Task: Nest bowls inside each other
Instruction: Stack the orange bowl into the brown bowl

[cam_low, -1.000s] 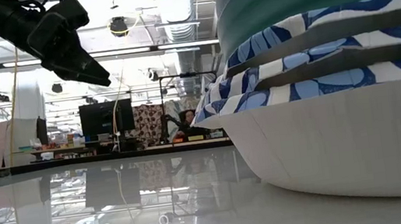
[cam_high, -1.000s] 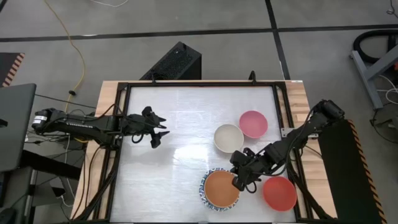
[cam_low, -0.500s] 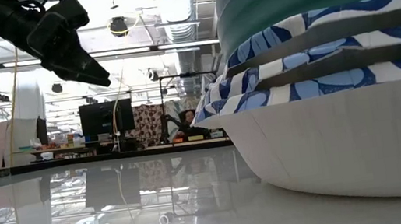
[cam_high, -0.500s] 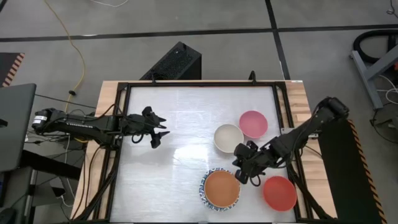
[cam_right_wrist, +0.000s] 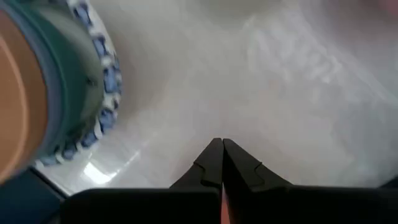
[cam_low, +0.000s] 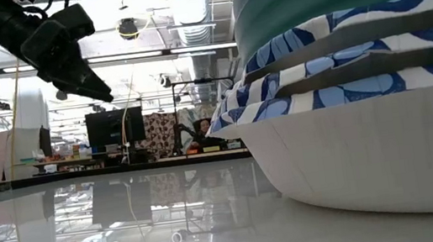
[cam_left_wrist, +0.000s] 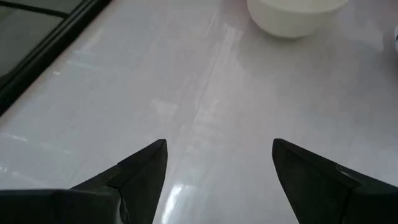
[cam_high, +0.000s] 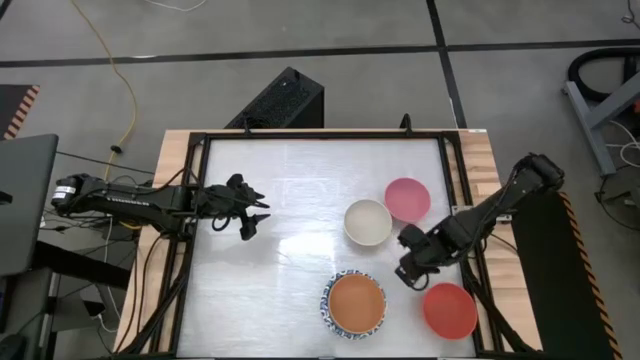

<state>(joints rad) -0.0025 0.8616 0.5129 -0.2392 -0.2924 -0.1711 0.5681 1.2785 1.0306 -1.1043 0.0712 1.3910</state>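
Table (cam_high: pixel 300 190): white glossy top inside a black frame, with wooden edges showing on both sides.
Left arm (cam_high: pixel 130 200): reaches in from the table's left side, over the left part of the top, well apart from every bowl.
Right arm (cam_high: pixel 490 212): comes in from the right edge and bends down toward the front right part of the table.
Stack of bowls (cam_high: pixel 353 304): near the front edge, right of the middle; an orange bowl sits on top, a green one under it, and blue patterned rims show beneath; in the low view the stack (cam_low: pixel 366 100) fills the right side, green band above 3 blue patterned rims.
Red bowl (cam_high: pixel 449 310): alone on the table, just right of the stack, near the front right corner.
Pink bowl (cam_high: pixel 407 199): alone, toward the right side, behind the cream one.
Cream bowl (cam_high: pixel 367 221): alone, just beside the pink one and behind the stack; the left wrist view shows it (cam_left_wrist: pixel 295 14) ahead of that gripper.
Left gripper (cam_high: pixel 250 208): fingers spread wide, nothing between them, hovering over bare table.
Right gripper (cam_high: pixel 404 270): fingers pressed together, holding nothing, between the stack, the cream bowl and the red bowl; the right wrist view shows its tips (cam_right_wrist: pixel 222 163) closed beside the stack.
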